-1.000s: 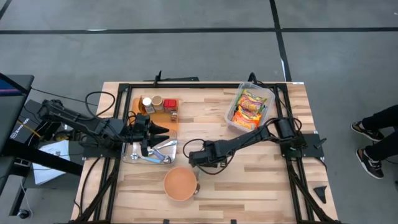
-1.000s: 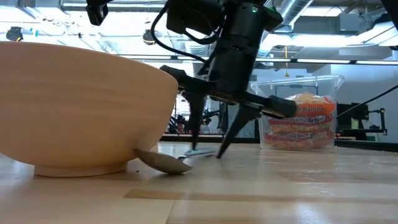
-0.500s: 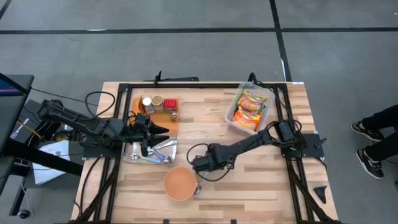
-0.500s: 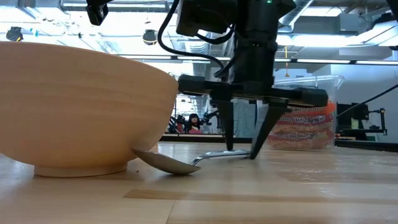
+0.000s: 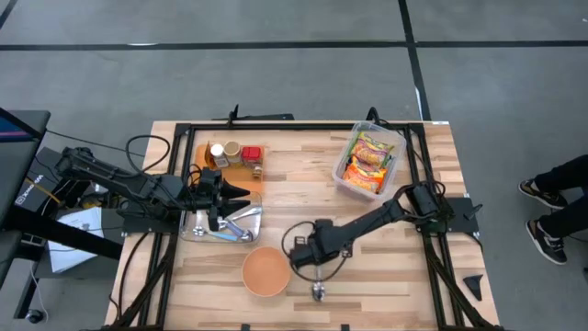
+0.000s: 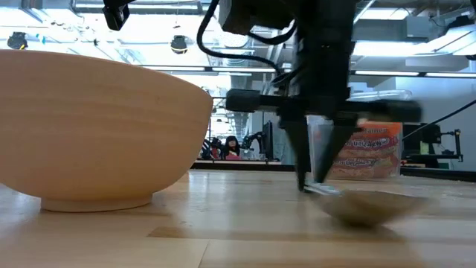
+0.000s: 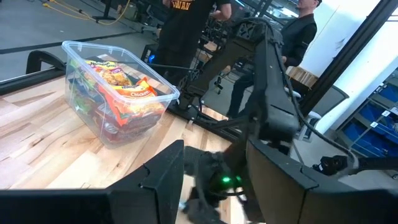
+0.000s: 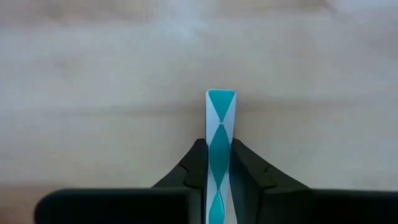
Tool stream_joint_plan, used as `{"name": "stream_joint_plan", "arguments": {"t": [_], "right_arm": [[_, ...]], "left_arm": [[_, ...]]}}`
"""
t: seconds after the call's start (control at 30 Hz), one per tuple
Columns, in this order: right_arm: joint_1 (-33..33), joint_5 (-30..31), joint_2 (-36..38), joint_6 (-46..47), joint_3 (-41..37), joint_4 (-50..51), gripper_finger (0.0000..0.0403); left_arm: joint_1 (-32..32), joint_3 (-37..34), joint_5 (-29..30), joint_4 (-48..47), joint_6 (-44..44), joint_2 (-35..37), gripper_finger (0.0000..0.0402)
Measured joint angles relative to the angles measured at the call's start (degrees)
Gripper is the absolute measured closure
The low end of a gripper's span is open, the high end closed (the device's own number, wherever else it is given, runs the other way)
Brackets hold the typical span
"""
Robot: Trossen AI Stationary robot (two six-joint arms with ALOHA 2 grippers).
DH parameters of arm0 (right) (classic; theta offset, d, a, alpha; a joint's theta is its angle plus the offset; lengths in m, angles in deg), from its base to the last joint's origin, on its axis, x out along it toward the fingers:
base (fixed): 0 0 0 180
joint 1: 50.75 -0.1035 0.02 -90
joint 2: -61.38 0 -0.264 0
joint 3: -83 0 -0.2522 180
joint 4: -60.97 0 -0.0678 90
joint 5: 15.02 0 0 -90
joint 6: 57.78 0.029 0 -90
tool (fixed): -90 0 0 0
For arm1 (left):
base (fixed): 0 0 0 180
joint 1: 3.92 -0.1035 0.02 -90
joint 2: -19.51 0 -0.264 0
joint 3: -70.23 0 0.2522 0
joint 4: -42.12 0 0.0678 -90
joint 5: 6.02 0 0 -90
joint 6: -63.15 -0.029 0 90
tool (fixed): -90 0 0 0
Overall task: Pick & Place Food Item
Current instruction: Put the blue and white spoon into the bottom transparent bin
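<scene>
High view: right gripper [image 5: 310, 267] is low over the desk [image 5: 386, 248], just right of the wooden bowl [image 5: 266, 272]. A spoon [image 5: 318, 291] lies below it, its bowl end toward the desk's near edge; the handle is hidden under the gripper. Left gripper [image 5: 241, 191] hovers over a clear tray [image 5: 220, 228] beside the jars [image 5: 231, 153]; the tray's contents are hard to make out. The food packets sit in a clear tub [image 5: 367, 162] at the far right.

Low view: bowl [image 6: 97, 134] fills the left. Right jaws point straight down, pressed onto the spoon handle; the spoon [image 6: 364, 207] is blurred. The tub [image 6: 364, 149] is partly hidden behind the arm.

Left wrist view: the left arm's own fingers [image 7: 155, 177] stand spread with nothing between them. The tub [image 7: 118, 99] with packets [image 7: 127, 93] is clear to see; the right arm crosses in front, its tip cut off. People stand beyond the desk, cut off at the top.

Right wrist view: jaws pinch a thin teal-patterned strip [image 8: 220, 143]; whether it is the spoon handle, cannot tell. Wood beyond is out of focus.
</scene>
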Motion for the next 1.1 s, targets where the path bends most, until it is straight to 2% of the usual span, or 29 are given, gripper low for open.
{"name": "stream_joint_plan", "arguments": {"t": [0.13, 0.23, 0.53, 0.63, 0.8, 0.87, 0.97, 1.1], "right_arm": [[-2.1, 2.0, -0.1, 0.5, 3.7, 6.4, 0.0369], [-3.6, 5.7, -0.1, 0.4, 8.6, 12.8, 0.0369], [-8.1, 21.0, 0.1, -5.3, 27.3, 27.8, 0.0369], [-8.2, 26.7, 0.2, -8.3, 33.8, 33.3, 0.0369], [-7.0, 34.0, 0.6, -20.1, 43.1, 33.7, 0.0369], [-6.1, 36.0, 1.9, -24.2, 43.5, 31.7, 0.0369], [-4.4, 37.1, 4.0, -26.9, 42.5, 31.3, 0.0369], [-2.1, 37.1, 5.5, -33.1, 42.6, 28.8, 0.0369]], "left_arm": [[0.0, 0.0, 0.0, 0.0, 0.0, 0.0, 0.0234], [0.0, 0.0, 0.0, 0.0, -0.9, 0.0, 0.0234], [0.0, 0.0, 0.1, 0.1, -1.5, -0.6, 0.0234], [0.0, 0.1, 2.2, 0.2, 2.1, -2.2, 0.0234], [0.0, 0.0, 3.4, 0.9, 8.4, -8.2, 0.0234], [0.4, 0.0, 2.4, 2.0, 10.1, -11.0, 0.0230], [1.4, 0.0, 1.7, 7.2, 11.0, -15.8, 0.0216], [2.3, 0.0, 1.6, 19.1, 11.1, -21.8, 0.0190]]}}
